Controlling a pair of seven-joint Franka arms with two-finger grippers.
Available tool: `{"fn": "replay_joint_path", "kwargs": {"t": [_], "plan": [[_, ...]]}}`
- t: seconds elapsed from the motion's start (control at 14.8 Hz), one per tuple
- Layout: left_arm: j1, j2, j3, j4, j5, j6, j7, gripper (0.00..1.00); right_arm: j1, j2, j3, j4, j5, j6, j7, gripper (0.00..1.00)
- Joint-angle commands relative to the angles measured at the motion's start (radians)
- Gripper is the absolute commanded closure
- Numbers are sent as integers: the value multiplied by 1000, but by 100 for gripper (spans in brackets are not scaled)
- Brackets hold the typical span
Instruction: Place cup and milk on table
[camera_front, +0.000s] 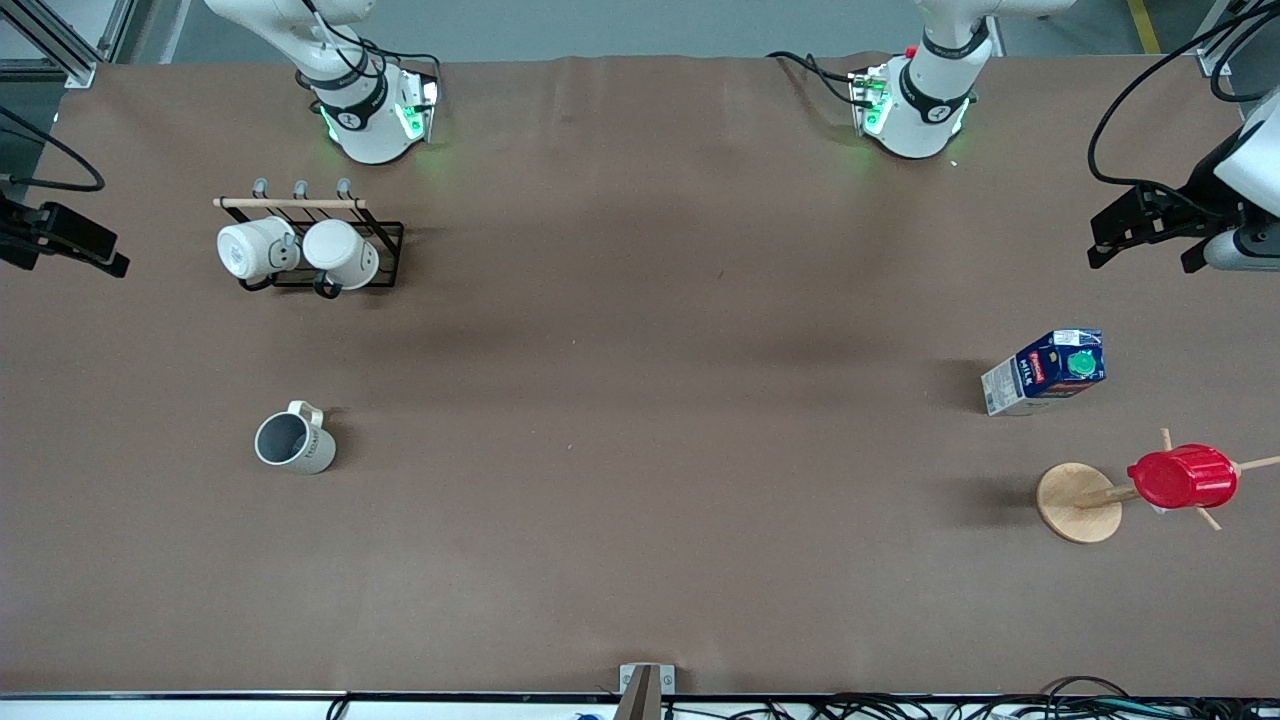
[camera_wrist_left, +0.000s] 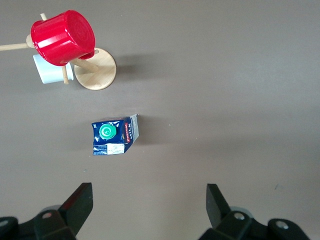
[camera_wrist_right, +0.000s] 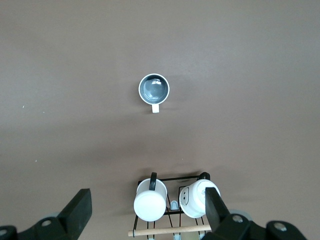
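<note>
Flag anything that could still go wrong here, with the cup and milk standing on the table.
The milk stands close to the wooden stand carrying the red cup; a careless reach by the open left gripper could knock either. The cup stands upright, apart from the mug rack, so the open right gripper poses little risk.

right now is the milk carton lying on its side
No, the milk carton stands upright on the table, green cap on top.

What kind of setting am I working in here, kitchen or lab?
Most likely a robotics lab: two white Franka arm bases bolted onto a brown-covered table, loose black cables along its edge, kitchen props staged apart.
</note>
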Motion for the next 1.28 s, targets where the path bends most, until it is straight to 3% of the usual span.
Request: {"fn": "replay_joint_path", "kwargs": {"t": [0.0, 0.54, 0.74, 1.01, 1.21], "plan": [[-1, -22, 4, -19, -19, 7, -7, 0, -7, -15, 5, -14, -6, 4, -10, 0], [2, 2, 25, -19, -19, 7, -13, 0, -16, -8, 5, -14, -3, 7, -24, 0], [2, 43, 61, -24, -17, 20, 4, 0, -35, 51, 5, -25, -5, 70, -27, 0], [2, 76, 123, -96, -17, 144, 5, 0, -47, 180, 6, -87, 0, 271, -42, 0], [3, 80, 145, -203, -17, 272, 19, 0, -50, 217, 6, -266, 0, 537, -85, 0]]}}
